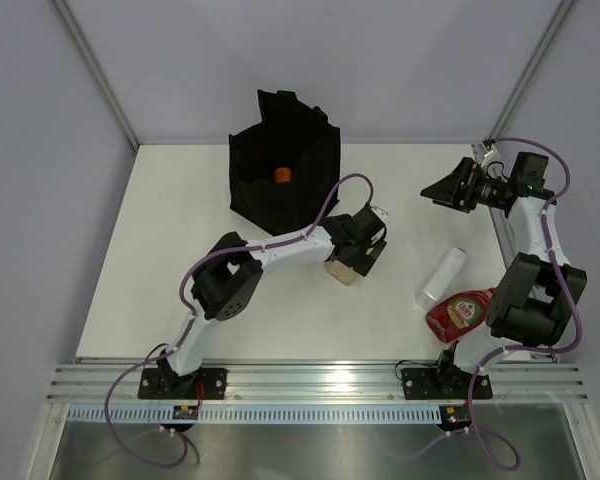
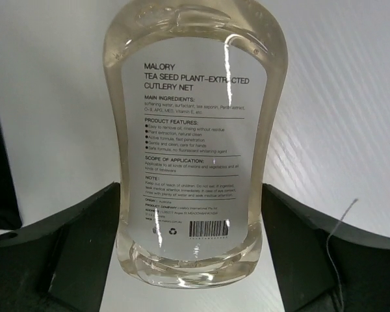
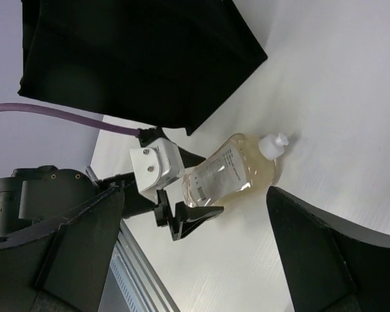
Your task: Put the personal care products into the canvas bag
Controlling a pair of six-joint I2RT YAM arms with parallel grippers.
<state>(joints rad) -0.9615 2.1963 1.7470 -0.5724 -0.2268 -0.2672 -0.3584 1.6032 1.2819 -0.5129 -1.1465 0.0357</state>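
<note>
Straddling the clear amber bottle with the white cap (image 2: 192, 130) low on its body with the left gripper (image 1: 355, 262), jaws open and not yet closed on its flanks. Lying on its side on the white counter (image 1: 180, 250), near the boxy black canvas bag (image 1: 280, 200) but not touching it, on the bag's near right side. Lift straight up first, high enough to clear the tall fabric rim, and only then swing left and away toward the open mouth. Squeeze firmly: smooth rounded plastic, heavy with liquid, probably prone to pivot cap-down from so low a hold. Aim for the space beside the orange bottle (image 1: 282, 174) already inside, and let go low rather than dropping from height. Leave the right gripper (image 1: 436, 190), jaws spread wide and empty, parked well apart. Leave the translucent white bottle (image 1: 442, 277) and the red bottle with the green label (image 1: 462, 312), both by the right arm, for later.
</note>
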